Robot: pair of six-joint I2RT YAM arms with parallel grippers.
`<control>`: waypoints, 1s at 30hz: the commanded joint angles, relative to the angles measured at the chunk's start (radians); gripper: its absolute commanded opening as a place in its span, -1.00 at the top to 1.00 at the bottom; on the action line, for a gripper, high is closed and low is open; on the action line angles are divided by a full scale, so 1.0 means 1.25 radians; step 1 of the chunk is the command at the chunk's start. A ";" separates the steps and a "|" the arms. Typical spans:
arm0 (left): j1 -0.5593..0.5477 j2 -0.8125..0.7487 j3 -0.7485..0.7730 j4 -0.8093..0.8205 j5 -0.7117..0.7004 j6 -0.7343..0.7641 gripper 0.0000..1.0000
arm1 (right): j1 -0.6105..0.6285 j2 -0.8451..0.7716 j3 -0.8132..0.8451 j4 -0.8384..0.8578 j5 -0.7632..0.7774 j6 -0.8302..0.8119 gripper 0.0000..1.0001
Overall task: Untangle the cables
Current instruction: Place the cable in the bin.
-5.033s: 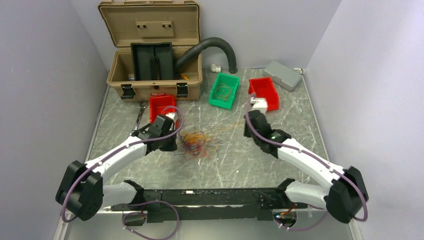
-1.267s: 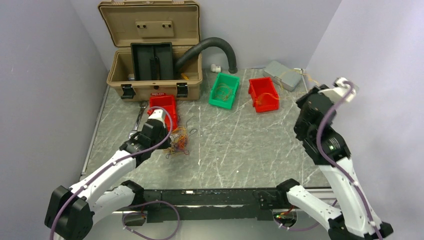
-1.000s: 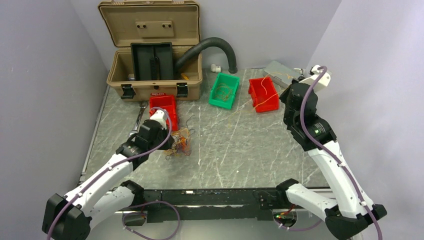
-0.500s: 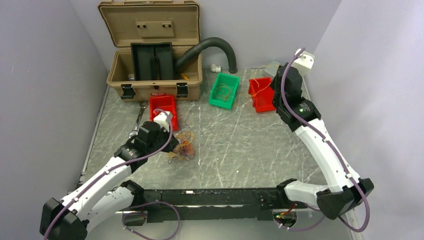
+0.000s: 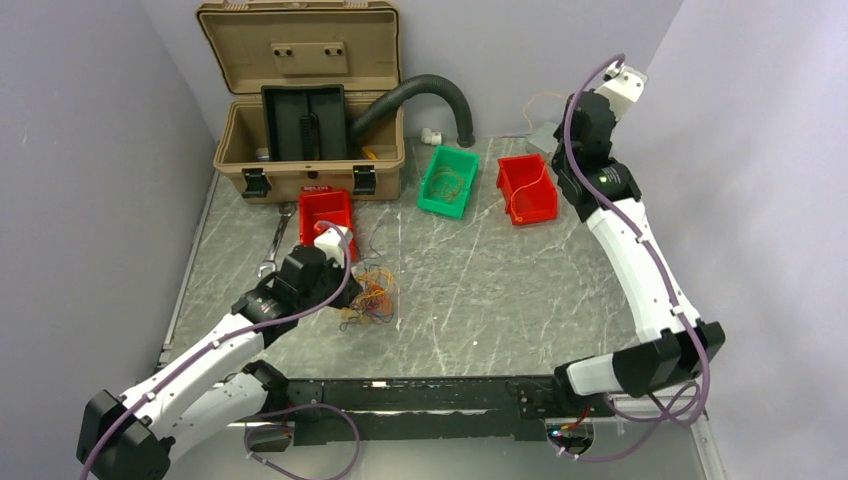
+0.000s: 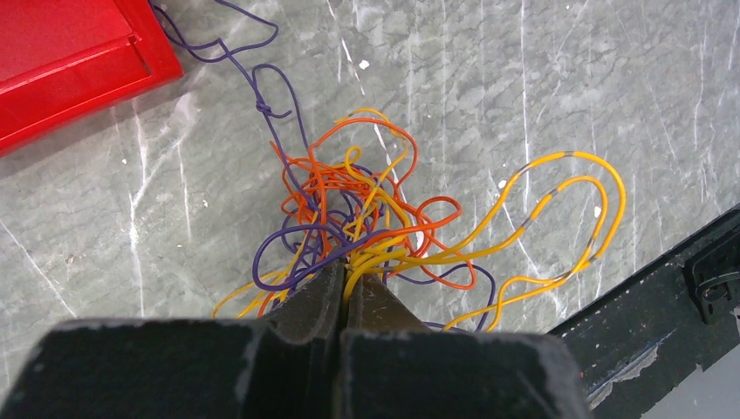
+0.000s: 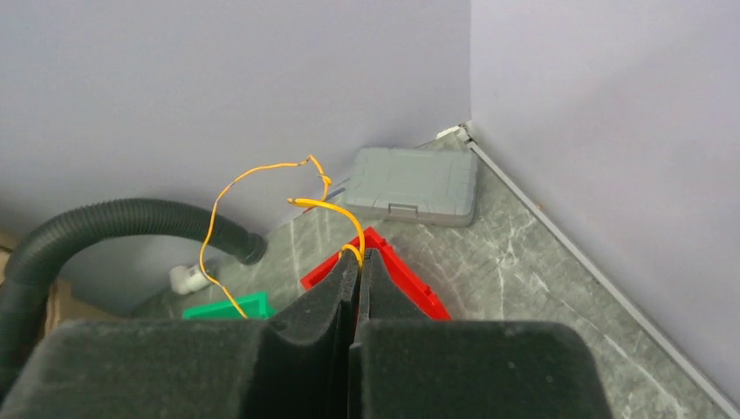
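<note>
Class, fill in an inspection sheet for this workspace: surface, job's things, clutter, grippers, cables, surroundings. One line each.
Surface: grey marbled table, no spills seen.
Job's things: wire tangle of orange, yellow and purple strands lying on the table; one yellow wire held up in the air.
Clutter: open tan toolbox, black hose, green bin, right red bin, left red bin, grey case.
Grippers: left gripper shut on the wire tangle; right gripper shut on the yellow wire.
Cables: purple arm cables run along both arms.
Surroundings: plain walls on three sides.
</note>
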 commanded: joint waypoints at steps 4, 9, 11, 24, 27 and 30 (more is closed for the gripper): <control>-0.007 0.000 0.034 0.001 0.011 0.024 1.00 | -0.061 0.071 0.078 0.028 -0.006 -0.017 1.00; -0.011 0.011 0.043 0.000 0.011 0.031 1.00 | -0.088 0.113 0.105 0.048 0.009 -0.034 1.00; -0.011 0.016 0.047 -0.002 0.013 0.033 1.00 | -0.094 0.134 0.115 0.058 0.023 -0.045 1.00; -0.014 0.061 0.059 0.010 0.005 0.042 1.00 | -0.103 0.168 -0.079 0.136 0.036 -0.040 1.00; -0.014 0.081 0.063 0.017 0.005 0.043 1.00 | -0.103 0.190 -0.117 0.125 -0.005 -0.022 1.00; -0.014 0.100 0.070 0.024 0.008 0.043 1.00 | -0.103 0.217 -0.126 0.096 -0.060 -0.009 1.00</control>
